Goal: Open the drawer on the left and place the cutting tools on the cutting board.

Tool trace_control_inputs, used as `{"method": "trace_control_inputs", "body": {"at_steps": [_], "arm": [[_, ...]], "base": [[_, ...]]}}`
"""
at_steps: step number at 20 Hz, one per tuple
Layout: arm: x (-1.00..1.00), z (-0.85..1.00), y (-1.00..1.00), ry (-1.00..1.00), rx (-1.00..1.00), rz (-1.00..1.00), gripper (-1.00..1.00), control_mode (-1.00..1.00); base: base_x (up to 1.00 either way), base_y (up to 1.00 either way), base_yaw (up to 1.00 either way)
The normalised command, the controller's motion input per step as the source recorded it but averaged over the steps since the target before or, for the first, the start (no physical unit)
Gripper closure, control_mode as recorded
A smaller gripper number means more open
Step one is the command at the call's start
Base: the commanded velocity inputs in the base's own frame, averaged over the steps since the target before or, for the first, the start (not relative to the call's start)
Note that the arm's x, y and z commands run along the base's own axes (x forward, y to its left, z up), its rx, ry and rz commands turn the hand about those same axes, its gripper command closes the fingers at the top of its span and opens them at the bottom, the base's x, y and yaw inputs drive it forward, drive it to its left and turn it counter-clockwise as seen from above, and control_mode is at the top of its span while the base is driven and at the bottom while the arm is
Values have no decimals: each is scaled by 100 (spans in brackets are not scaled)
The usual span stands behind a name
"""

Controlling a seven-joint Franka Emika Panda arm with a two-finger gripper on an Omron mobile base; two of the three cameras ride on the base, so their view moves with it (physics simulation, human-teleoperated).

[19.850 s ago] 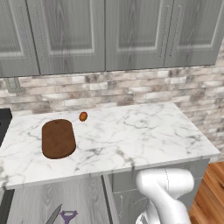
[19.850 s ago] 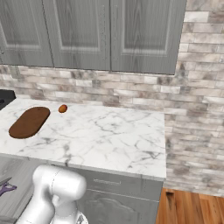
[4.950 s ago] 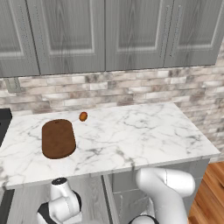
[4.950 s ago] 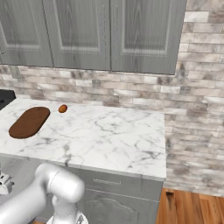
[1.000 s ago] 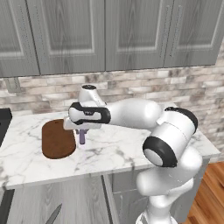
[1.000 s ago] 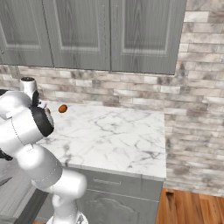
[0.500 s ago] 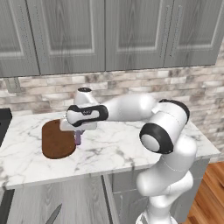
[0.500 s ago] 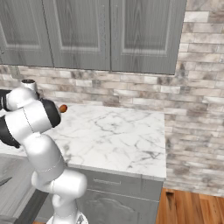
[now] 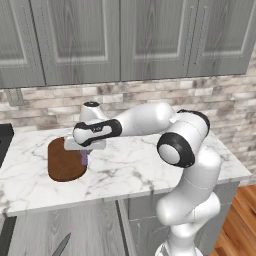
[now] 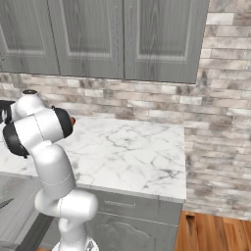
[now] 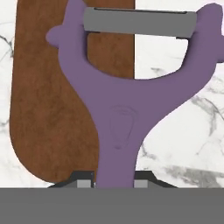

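The fingers [image 11: 85, 183] pinch the purple peeler [image 11: 127, 92] over the cutting board [image 11: 52, 109] edge; released here, it could tip onto the bench [image 11: 183, 118].

In the hand view the peeler [image 11: 120, 109] covers part of the board [image 11: 52, 96], and its stem runs out of sight between the fingertips [image 11: 85, 183]. In the left base view the hand [image 9: 84, 155] hides most of the peeler; the knife [image 9: 61, 246] is cut by the bottom edge. In the right base view the arm hides the board, and an orange object [image 10: 72, 120] only peeks out.
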Motion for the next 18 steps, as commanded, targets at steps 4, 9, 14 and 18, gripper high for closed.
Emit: {"method": "trace_control_inputs", "body": {"at_steps": [4, 9, 14, 18], "arm": [[23, -12, 11, 0, 0, -5, 100, -100], [21, -10, 8, 0, 0, -7, 100, -100], [6, -17, 11, 0, 0, -5, 100, -100], [1, -18, 13, 0, 0, -5, 100, -100]], "base": [[0, 0, 0], [0, 0, 0], [0, 0, 0], [0, 0, 0]]}}
